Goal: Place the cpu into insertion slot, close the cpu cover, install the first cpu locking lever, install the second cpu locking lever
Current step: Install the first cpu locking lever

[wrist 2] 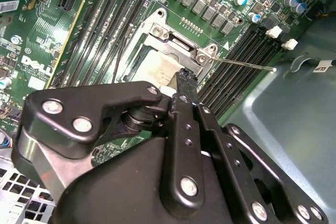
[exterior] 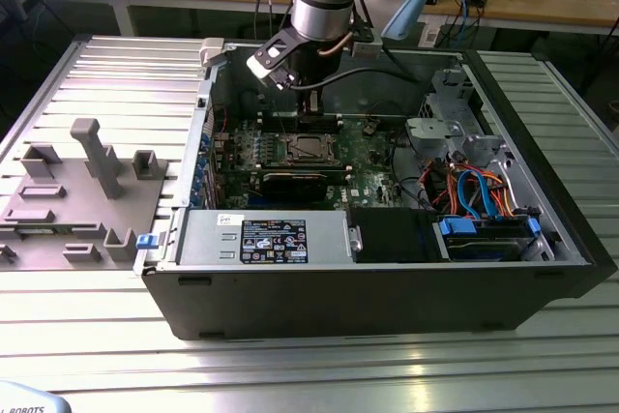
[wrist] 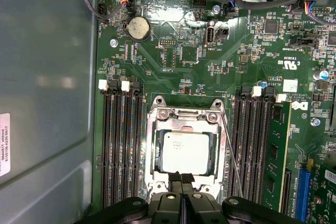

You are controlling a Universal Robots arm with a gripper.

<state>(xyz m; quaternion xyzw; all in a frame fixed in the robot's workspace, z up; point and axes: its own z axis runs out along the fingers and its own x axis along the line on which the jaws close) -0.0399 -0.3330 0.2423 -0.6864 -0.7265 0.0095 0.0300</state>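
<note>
Above the open computer case (exterior: 387,268) the arm stands near vertical, its gripper (wrist: 181,182) lowered to the edge of the insertion slot (wrist: 185,150) with fingers pressed together, grasping nothing. One cpu (wrist: 185,151) lies seated there, framed by the cpu cover (wrist: 184,115) lying flat. One thin locking lever (wrist: 231,150) runs beside it. Memory slots (wrist: 122,145) flank both sides. A white label (wrist: 4,151) sticks on the case wall.

In the second wrist view, the end effector (wrist 2: 184,77) hides part of the cpu (wrist 2: 160,69).
</note>
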